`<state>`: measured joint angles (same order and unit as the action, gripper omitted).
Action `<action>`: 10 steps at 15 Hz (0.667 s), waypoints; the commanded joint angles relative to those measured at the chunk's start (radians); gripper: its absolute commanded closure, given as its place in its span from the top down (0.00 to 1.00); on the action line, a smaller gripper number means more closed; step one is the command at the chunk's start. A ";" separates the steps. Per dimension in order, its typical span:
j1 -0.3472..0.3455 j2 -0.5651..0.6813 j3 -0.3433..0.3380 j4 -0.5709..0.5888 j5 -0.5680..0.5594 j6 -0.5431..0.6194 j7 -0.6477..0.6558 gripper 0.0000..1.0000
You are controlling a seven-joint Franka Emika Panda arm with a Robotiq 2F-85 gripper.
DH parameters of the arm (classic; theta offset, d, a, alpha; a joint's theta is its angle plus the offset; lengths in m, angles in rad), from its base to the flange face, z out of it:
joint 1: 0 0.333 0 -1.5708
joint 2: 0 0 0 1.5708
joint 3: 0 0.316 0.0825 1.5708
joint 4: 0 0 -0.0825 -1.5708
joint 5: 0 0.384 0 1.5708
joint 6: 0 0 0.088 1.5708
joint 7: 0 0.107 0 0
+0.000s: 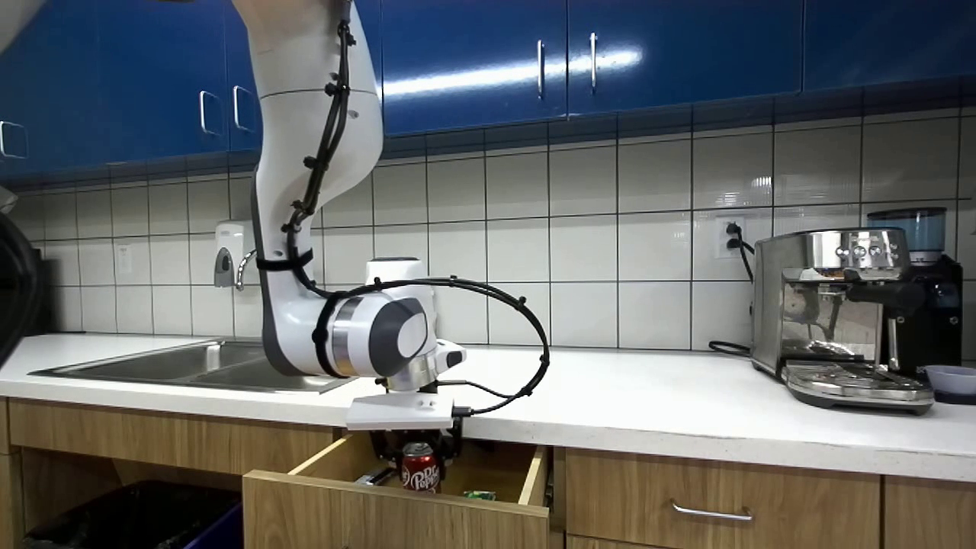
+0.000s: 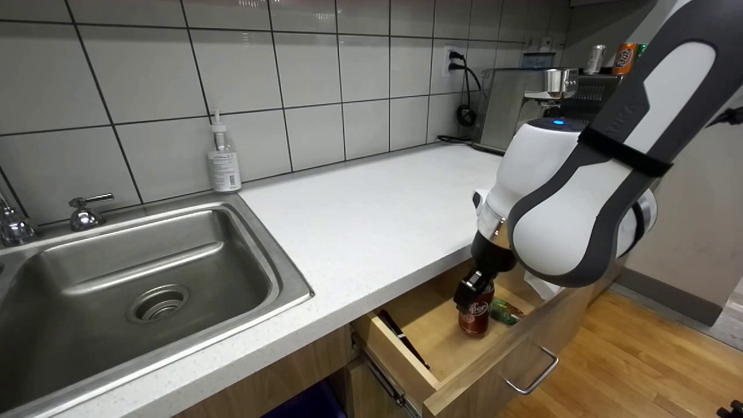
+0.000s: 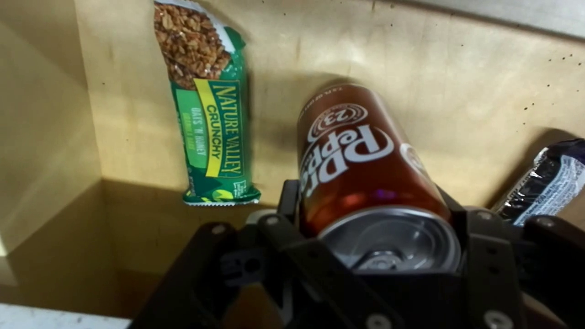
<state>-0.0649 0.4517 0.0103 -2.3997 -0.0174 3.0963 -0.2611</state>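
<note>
My gripper (image 3: 371, 201) points down into an open wooden drawer (image 1: 396, 507). Its black fingers are on both sides of a red Dr Pepper can (image 3: 352, 146), close against it near the top. The can looks roughly upright in both exterior views (image 1: 420, 467) (image 2: 476, 316). I cannot tell whether its base touches the drawer floor. A green Nature Valley bar (image 3: 210, 123) lies on the drawer floor beside the can, apart from the gripper. A dark wrapped item (image 3: 548, 187) lies on the can's opposite side, partly cut off by the frame and the gripper.
The white counter (image 2: 371, 215) overhangs the drawer's back. A steel sink (image 2: 157, 302) is set into it, with a soap bottle (image 2: 224, 159) behind. An espresso machine (image 1: 831, 313) stands on the counter. A bin (image 1: 137, 515) sits under the sink. Blue cabinets (image 1: 473, 61) hang above.
</note>
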 commanded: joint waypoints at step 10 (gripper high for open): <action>-0.018 0.014 0.026 0.033 -0.035 0.011 0.021 0.39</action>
<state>-0.0648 0.4634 0.0190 -2.3830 -0.0198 3.0963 -0.2611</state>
